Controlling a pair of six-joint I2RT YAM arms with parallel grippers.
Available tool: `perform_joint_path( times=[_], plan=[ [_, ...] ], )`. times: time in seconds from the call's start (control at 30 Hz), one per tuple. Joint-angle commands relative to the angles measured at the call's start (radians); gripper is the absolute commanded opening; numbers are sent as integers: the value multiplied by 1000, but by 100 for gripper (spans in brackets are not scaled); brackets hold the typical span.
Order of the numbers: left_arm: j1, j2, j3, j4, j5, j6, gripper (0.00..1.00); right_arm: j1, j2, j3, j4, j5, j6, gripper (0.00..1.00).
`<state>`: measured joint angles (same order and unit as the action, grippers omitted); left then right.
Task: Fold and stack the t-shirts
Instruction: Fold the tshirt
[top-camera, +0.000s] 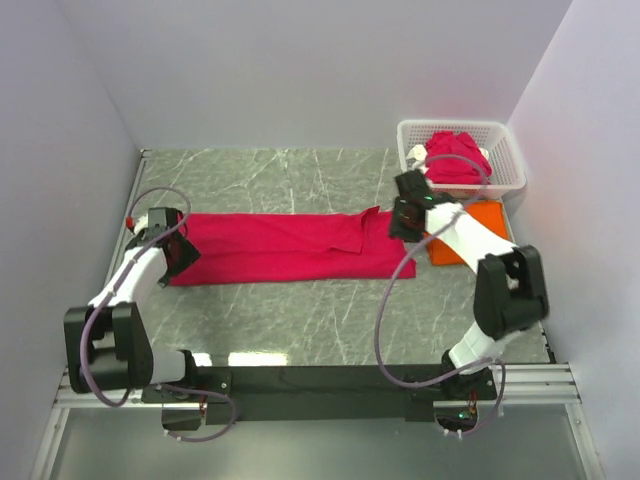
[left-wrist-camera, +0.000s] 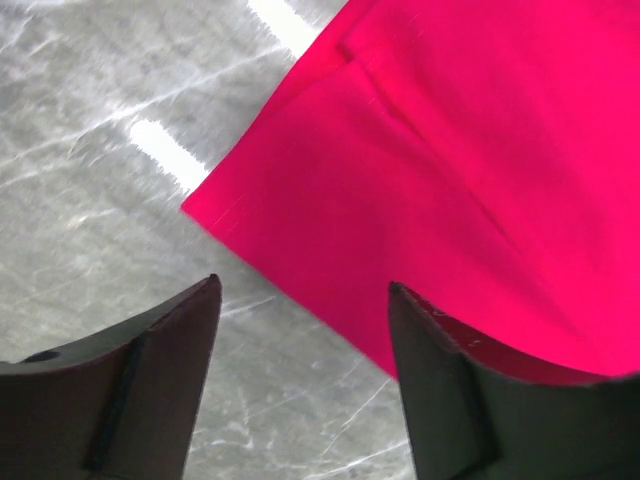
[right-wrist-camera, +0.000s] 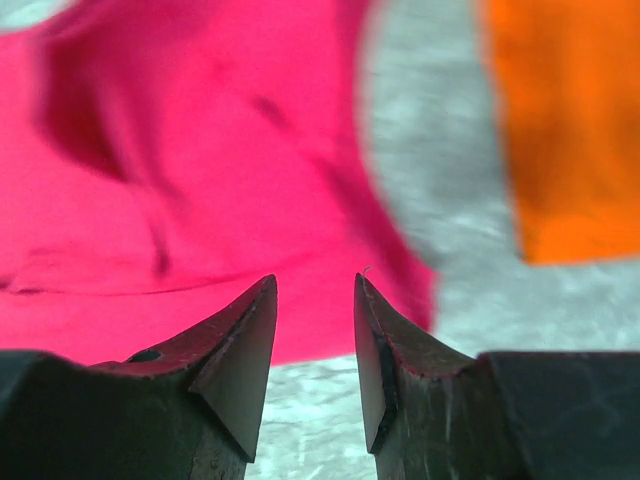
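A crimson-pink t-shirt (top-camera: 285, 246) lies flat on the table, folded into a long strip. My left gripper (top-camera: 180, 252) is open and empty at its left end; the shirt's corner (left-wrist-camera: 420, 170) shows just beyond its fingers (left-wrist-camera: 150, 370). My right gripper (top-camera: 403, 222) is open and empty above the strip's right end, near the collar (right-wrist-camera: 200, 180). A folded bright orange t-shirt (top-camera: 468, 240) lies right of it and also shows in the right wrist view (right-wrist-camera: 560, 130). More crimson-pink shirts (top-camera: 455, 158) sit crumpled in the basket.
The white plastic lattice basket (top-camera: 505, 150) stands at the back right corner. The grey marble table (top-camera: 300, 320) is walled on the left, back and right. A black rail (top-camera: 320, 380) with the arm bases runs along the near edge.
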<state>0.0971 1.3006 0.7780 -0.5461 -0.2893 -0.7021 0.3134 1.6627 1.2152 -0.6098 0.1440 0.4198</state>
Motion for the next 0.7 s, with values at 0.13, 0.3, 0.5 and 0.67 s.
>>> perform_joint_path(
  times=[0.13, 0.3, 0.5, 0.67],
  plan=[
    [4, 127, 118, -5, 9, -30, 65, -173, -219, -284, 203, -141, 119, 44],
    [4, 186, 136, -2, 21, -37, 61, -258, -216, -361, 295, -302, 143, 44],
    [4, 223, 135, -5, 22, -53, 60, -290, -184, -414, 347, -408, 158, 43],
    [4, 247, 122, -3, 21, -56, 59, -295, -202, -460, 366, -428, 157, 42]
  ],
)
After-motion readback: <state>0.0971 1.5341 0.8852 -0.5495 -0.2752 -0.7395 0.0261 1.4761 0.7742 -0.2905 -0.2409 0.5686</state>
